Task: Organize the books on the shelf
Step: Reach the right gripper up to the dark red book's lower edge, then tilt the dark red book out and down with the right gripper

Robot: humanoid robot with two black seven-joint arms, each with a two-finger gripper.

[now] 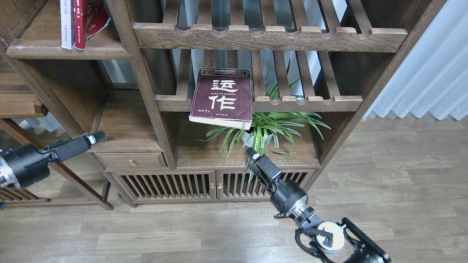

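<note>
Hanging low, my right claw (pixel 252 153) holds nothing; whether it gapes I cannot tell, nor for my empty left claw (pixel 95 137). Up and left of the right claw, the maroon book (pixel 222 98) overhangs the slatted rack (pixel 310 103), likely awaiting the shelf (pixel 65 49) beside the red book (pixel 87 20).

1. Maroon book (pixel 222 98): large white characters on the cover, lying flat, face up, front edge overhanging.
2. White book (pixel 67 23): upright on the shelf (pixel 65 51), top left.
3. Red book (pixel 86 22): beside it, leaning.
</note>
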